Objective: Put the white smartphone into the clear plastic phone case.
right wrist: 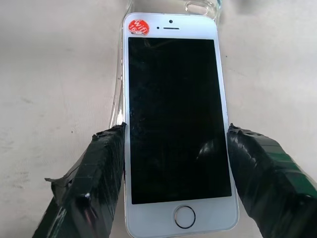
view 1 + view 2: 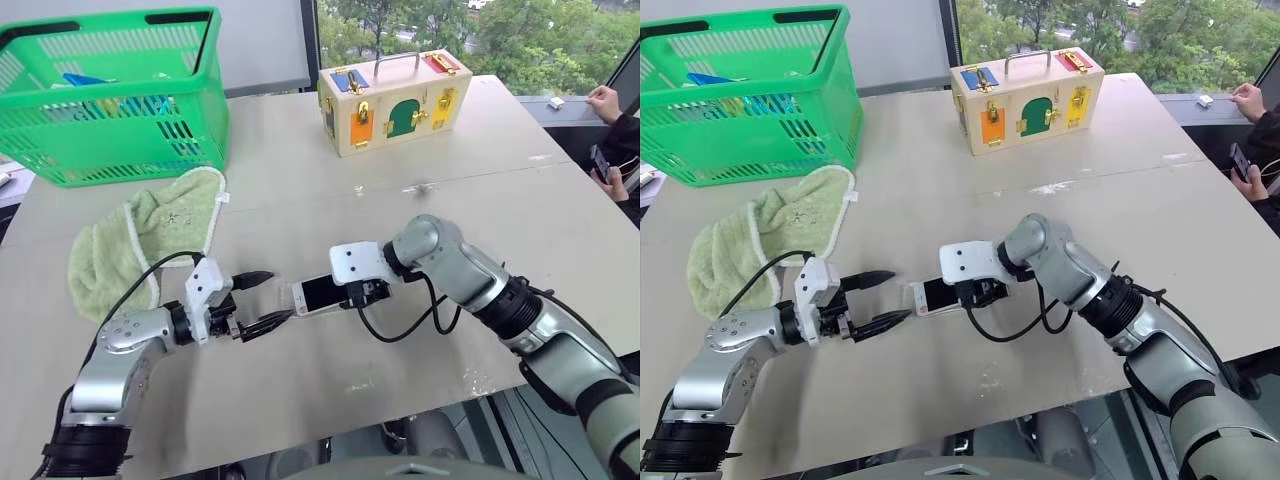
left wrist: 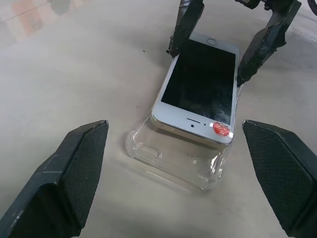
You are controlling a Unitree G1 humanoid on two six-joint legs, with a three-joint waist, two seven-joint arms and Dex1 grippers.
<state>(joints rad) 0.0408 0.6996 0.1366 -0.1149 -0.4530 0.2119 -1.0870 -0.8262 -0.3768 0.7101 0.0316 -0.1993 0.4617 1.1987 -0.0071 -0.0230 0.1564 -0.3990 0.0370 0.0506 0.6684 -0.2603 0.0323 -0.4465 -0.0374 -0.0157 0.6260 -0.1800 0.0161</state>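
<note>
Right gripper (image 2: 352,296): black fingers clamped on the long edges of the white smartphone (image 2: 318,294), near its home-button end. The right wrist view shows a pad pressed to each side; screen up, red round sticker (image 1: 138,27) at the far corner.

White smartphone: lies partly over the clear plastic phone case (image 3: 173,161). The left wrist view shows the sticker end resting on the case with the case's camera-cutout end jutting beyond it; from the head cameras the case is barely discernible.

Left gripper (image 2: 262,301): fingers spread wide and holding nothing, pointed at the phone's sticker end, just short of it.

Table (image 2: 300,180): pale top. Green towel (image 2: 140,240) lies behind the left arm, green basket (image 2: 110,95) beyond it, wooden latch box (image 2: 395,100) at the far side.

A person's hand (image 2: 603,100) rests at the far right edge.
</note>
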